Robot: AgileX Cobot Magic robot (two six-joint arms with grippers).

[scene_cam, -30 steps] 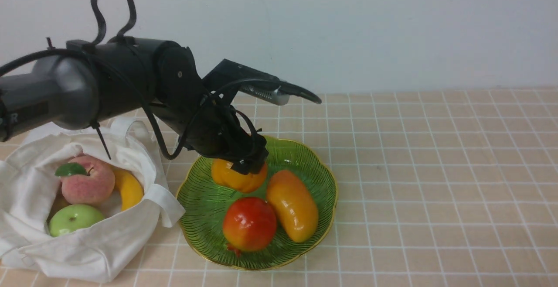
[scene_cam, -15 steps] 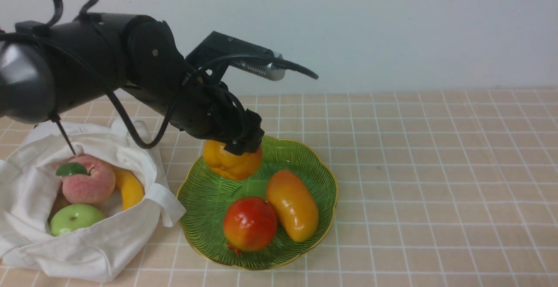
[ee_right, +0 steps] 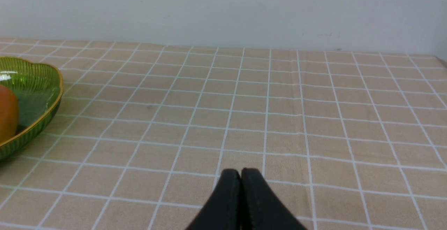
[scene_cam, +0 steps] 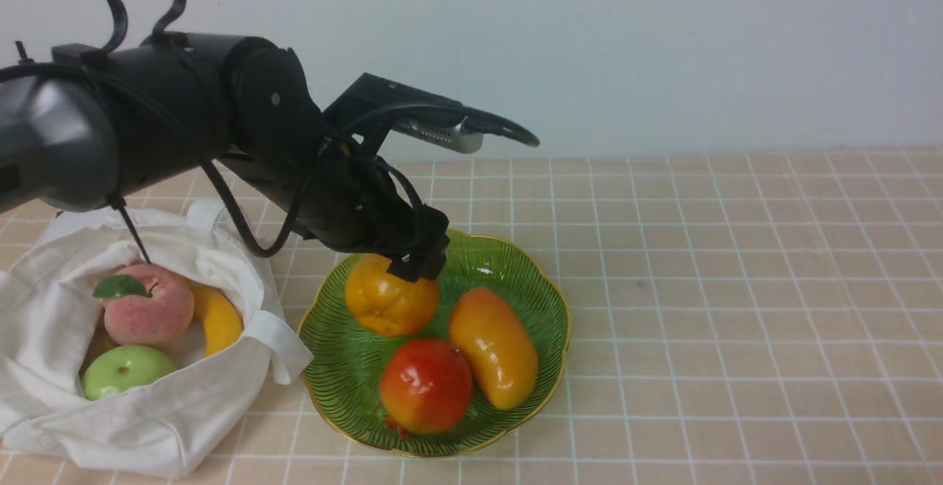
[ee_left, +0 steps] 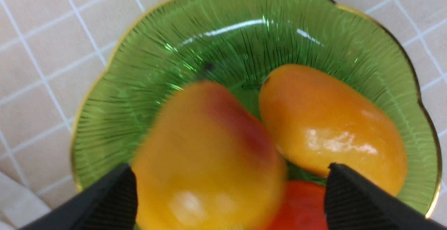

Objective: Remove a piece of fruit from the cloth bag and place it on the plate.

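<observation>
The piece of fruit (scene_cam: 389,297), glossy yellow-orange with a red blush, rests at the back left of the green plate (scene_cam: 516,264). My left gripper (scene_cam: 416,260) hovers just over it, open. In the left wrist view the fruit (ee_left: 206,160) is blurred between the spread jaws of the left gripper (ee_left: 228,169), and one fingertip (ee_left: 349,195) stands clear of it, above the plate (ee_left: 139,65). The white cloth bag (scene_cam: 147,426) lies open left of the plate. My right gripper (ee_right: 241,172) is shut and empty, low over the tablecloth.
An orange mango-shaped fruit (scene_cam: 493,345) and a round red-orange fruit (scene_cam: 426,385) lie on the plate. The bag holds a peach (scene_cam: 147,304), a green apple (scene_cam: 121,371) and a yellow fruit (scene_cam: 217,319). The plate's rim (ee_right: 35,83) shows in the right wrist view.
The left jaws have spread wider, and the fruit has dropped from between them onto the plate. The arm rose slightly, then came back down a little.
</observation>
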